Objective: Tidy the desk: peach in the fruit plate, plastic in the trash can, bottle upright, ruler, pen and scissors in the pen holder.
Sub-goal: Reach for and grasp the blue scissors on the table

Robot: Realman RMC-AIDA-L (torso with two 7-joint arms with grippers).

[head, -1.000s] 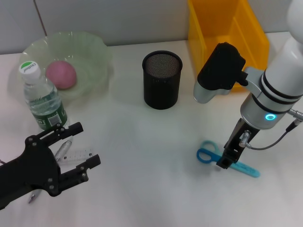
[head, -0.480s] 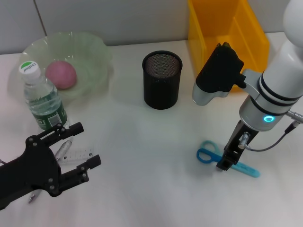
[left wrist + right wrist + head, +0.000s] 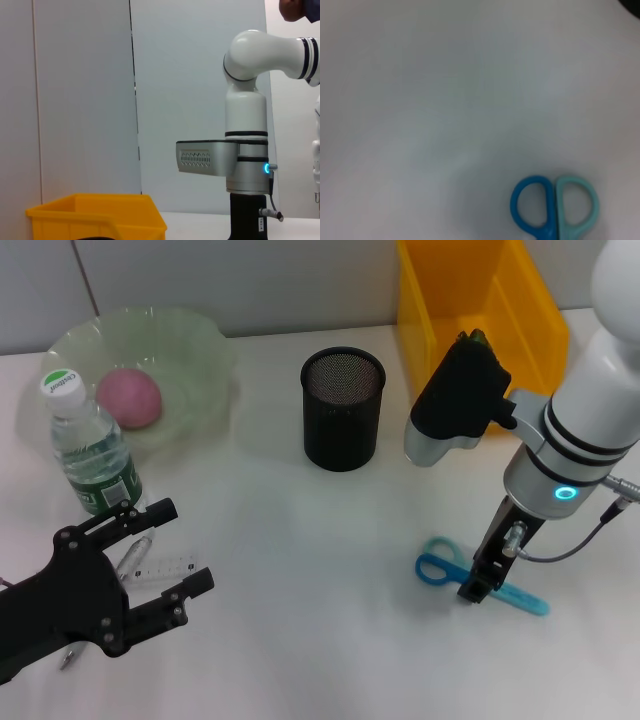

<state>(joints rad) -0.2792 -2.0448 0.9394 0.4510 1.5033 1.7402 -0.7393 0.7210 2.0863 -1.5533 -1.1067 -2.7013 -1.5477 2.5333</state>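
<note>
Right gripper [image 3: 474,587] sits directly over the scissors [image 3: 480,578] on the surface, long axis running 10-to-4 o'clock, handles at 10; jaws' gap can't tell; left gripper [image 3: 165,562] idle, jaws wide.

blue-teal scissors [image 3: 440,568]; black mesh pen holder [image 3: 343,408]

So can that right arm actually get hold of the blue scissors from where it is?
Probably yes: the right gripper is right over the scissors, which lie flat on the table with nothing around them.
</note>
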